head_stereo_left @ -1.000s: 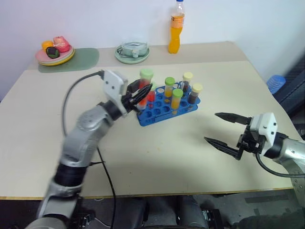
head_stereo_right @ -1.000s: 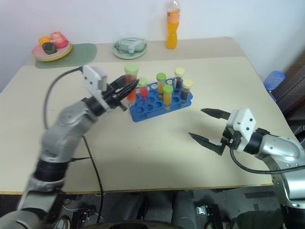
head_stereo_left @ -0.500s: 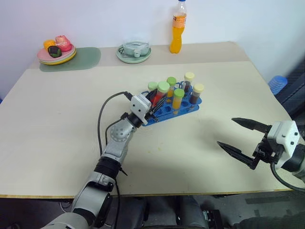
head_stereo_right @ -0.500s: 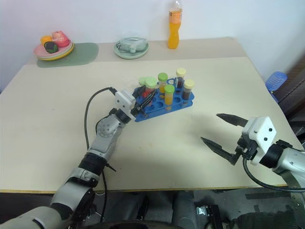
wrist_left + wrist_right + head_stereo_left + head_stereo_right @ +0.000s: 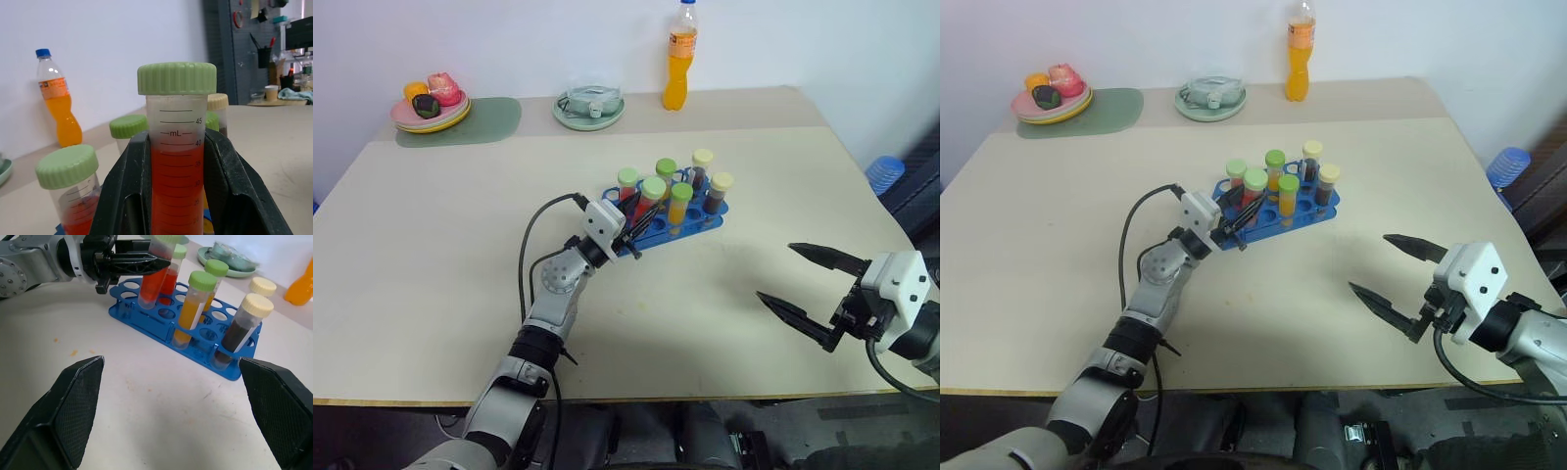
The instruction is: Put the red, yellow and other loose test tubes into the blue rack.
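Observation:
The blue rack [image 5: 658,234] sits mid-table and holds several capped tubes: red, yellow-orange and dark brown. My left gripper [image 5: 637,217] is shut on a red test tube [image 5: 177,166] with a green cap. Black fingers [image 5: 129,191] clamp it on both sides. This tube [image 5: 152,281] leans slightly, and its lower end is down in a hole at the rack's left end [image 5: 128,298]. A second red tube [image 5: 626,184] stands just behind it. Near the table's front right, my right gripper [image 5: 778,272] is wide open and holds nothing, well apart from the rack.
An orange drink bottle [image 5: 676,59] and a pale green dish [image 5: 588,106] stand at the back edge. A plate of fruit [image 5: 431,103] rests on a green mat [image 5: 470,125] at the back left. A ribbed blue cup [image 5: 883,172] lies beyond the table's right edge.
My left gripper came down from above the rack's left end, lowering the red tube into the rack. My right gripper drew back a little towards the right edge and stayed open.

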